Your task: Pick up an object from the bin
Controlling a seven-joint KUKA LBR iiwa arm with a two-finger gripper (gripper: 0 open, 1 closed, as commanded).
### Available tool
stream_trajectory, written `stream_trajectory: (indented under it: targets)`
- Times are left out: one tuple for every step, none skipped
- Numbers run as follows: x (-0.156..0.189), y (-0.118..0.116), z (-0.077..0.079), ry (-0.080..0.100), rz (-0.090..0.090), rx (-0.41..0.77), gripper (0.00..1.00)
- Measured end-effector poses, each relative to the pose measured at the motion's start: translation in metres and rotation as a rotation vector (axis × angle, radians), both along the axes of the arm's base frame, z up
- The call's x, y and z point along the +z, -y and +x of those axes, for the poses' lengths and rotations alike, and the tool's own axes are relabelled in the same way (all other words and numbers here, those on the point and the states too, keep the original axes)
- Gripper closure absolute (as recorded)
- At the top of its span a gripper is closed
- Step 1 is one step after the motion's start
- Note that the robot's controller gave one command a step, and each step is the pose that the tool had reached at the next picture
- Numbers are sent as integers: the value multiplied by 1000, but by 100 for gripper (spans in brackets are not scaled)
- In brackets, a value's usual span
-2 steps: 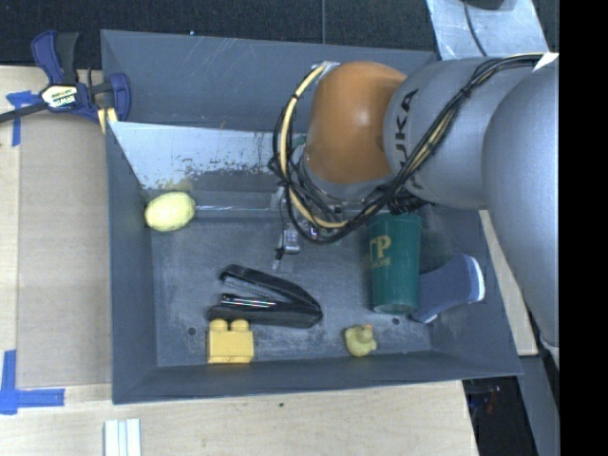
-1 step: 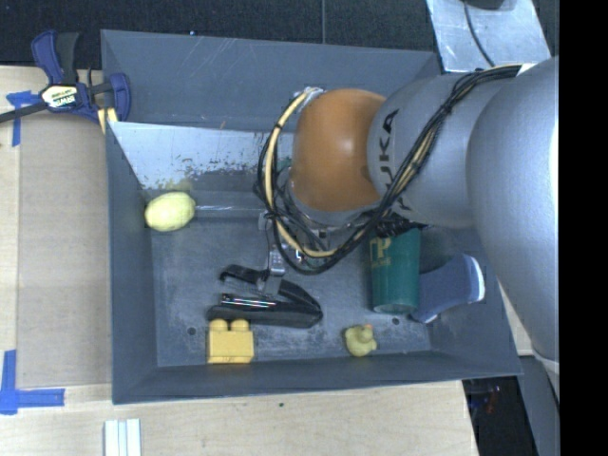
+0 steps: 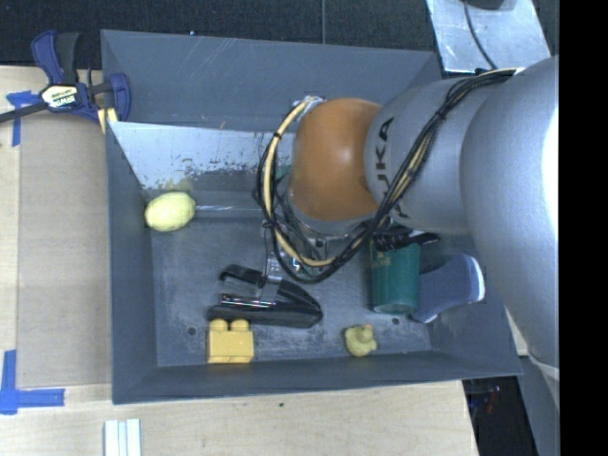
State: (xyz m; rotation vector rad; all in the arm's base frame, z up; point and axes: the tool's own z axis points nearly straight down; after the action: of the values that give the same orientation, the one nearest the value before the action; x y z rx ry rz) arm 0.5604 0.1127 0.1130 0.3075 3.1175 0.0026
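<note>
Black stapler (image 3: pixel 271 310) beside arm's down-pointed gripper (image 3: pixel 275 272)

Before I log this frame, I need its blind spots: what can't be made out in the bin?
Camera view:
Green cup: top hidden under the arm.
Blue thing beside it: kind unclear.
Small yellow lump by the near wall: too small to name.
Bin middle: hidden under the arm's orange cover.

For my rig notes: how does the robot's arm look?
The arm is thick, rounded and silver-grey, with black lettering on its side. A glossy orange-brown dome cover sits at the wrist, and black and yellow cables loop around it.
</note>
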Motion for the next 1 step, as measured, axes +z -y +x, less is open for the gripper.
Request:
stream_trajectory:
  targets:
    - [-41, 10, 3, 6, 2, -27, 0]
